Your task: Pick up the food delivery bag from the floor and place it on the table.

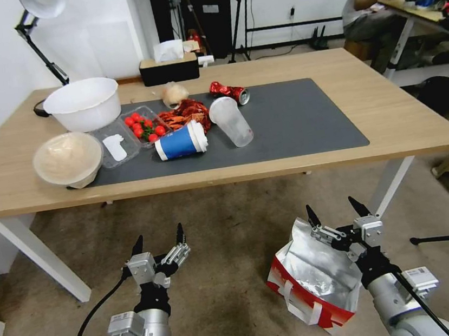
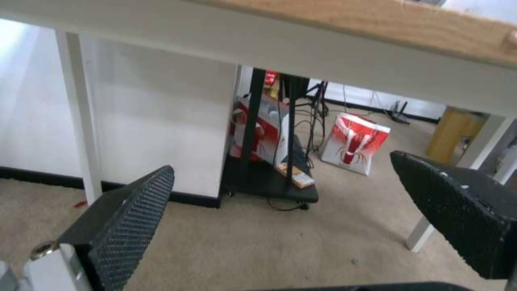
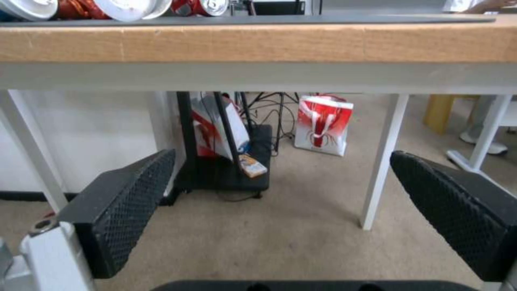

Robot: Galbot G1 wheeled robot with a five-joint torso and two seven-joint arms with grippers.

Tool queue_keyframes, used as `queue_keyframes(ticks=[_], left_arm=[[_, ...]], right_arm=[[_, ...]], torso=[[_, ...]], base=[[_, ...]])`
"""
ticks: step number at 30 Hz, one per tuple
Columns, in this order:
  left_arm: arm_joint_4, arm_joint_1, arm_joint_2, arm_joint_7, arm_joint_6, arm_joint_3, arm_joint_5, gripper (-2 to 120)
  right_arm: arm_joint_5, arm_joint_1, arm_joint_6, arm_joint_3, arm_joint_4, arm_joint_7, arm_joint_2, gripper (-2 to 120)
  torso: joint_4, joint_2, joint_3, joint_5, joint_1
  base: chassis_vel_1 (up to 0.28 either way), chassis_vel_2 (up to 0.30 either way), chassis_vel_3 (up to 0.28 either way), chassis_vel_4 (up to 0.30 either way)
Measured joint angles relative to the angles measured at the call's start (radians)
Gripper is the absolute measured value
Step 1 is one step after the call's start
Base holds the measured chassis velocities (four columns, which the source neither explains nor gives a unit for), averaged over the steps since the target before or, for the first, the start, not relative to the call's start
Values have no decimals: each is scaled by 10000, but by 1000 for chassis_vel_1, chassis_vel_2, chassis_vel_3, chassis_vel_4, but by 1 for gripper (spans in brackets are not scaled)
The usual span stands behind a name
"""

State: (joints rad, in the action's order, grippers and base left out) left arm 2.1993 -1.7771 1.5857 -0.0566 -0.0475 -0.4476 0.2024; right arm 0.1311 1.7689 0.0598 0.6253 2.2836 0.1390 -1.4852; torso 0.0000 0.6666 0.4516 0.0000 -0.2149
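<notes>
Bag handling: the food delivery bag [image 1: 315, 282] looks light and soft-walled, likely to crumple and sag under a pinch; the foil lining is probably slick
Where to take hold: judged best at the white strap handles [image 1: 294, 297] or the stiffer folded rim, not the thin foil
Bag looks: boxy, red and white outside, shiny silver inside, mouth gaping open and tilted towards the robot
Bag place: on the floor [image 1: 226, 227], in front of the table [image 1: 404, 124], on the robot's right
Right gripper [image 1: 337, 214]: fingers spread wide, empty, just above the bag's far rim
Left gripper [image 1: 158, 242]: fingers spread, empty, over bare carpet, well apart from the bag
Table room: bare dark mat [image 1: 306, 120] to the right of the cups
</notes>
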Motion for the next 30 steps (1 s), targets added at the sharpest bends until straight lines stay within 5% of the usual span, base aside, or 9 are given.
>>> queue_keyframes(ticks=[30], left_arm=[[-142, 23, -19, 64, -1, -47, -117, 100]], right_arm=[[61, -166, -29, 2, -186, 32, 25, 100]], torso=[[0, -1257, -770, 0, 486]], base=[[0, 0, 0, 0]])
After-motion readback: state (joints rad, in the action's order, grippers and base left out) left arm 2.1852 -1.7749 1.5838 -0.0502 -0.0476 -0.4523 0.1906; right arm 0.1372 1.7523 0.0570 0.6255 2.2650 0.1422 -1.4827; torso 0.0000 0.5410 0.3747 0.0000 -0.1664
